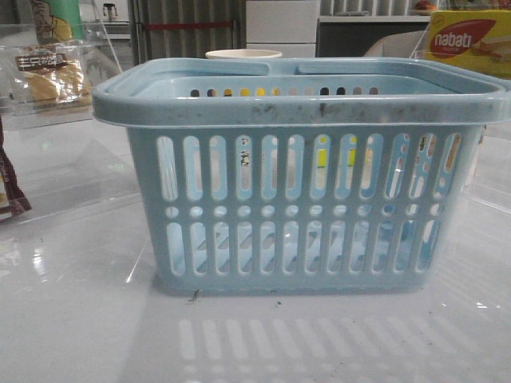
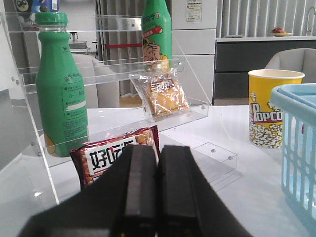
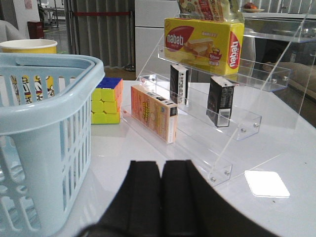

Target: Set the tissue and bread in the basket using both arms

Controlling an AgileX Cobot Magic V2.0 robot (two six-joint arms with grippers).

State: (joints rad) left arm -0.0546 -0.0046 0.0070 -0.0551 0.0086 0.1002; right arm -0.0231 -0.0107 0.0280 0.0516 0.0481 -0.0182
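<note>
The light-blue basket (image 1: 303, 175) stands mid-table and also shows in the left wrist view (image 2: 301, 143) and the right wrist view (image 3: 44, 123). The bread (image 2: 160, 94), golden in a clear wrapper, leans on a clear acrylic shelf, also seen at the far left of the front view (image 1: 49, 76). The tissue (image 3: 219, 101), a small blackish pack, stands on the right acrylic shelf; a similar dark pack (image 3: 179, 83) stands behind it. My left gripper (image 2: 158, 148) is shut and empty, short of the bread. My right gripper (image 3: 161, 165) is shut and empty, beside the basket.
Two green bottles (image 2: 61, 84) and a red-brown snack packet (image 2: 106, 155) sit on the left shelf. A popcorn cup (image 2: 271, 106) stands behind the basket. On the right are a nabati box (image 3: 203, 42), an orange box (image 3: 154, 112) and a puzzle cube (image 3: 107, 101).
</note>
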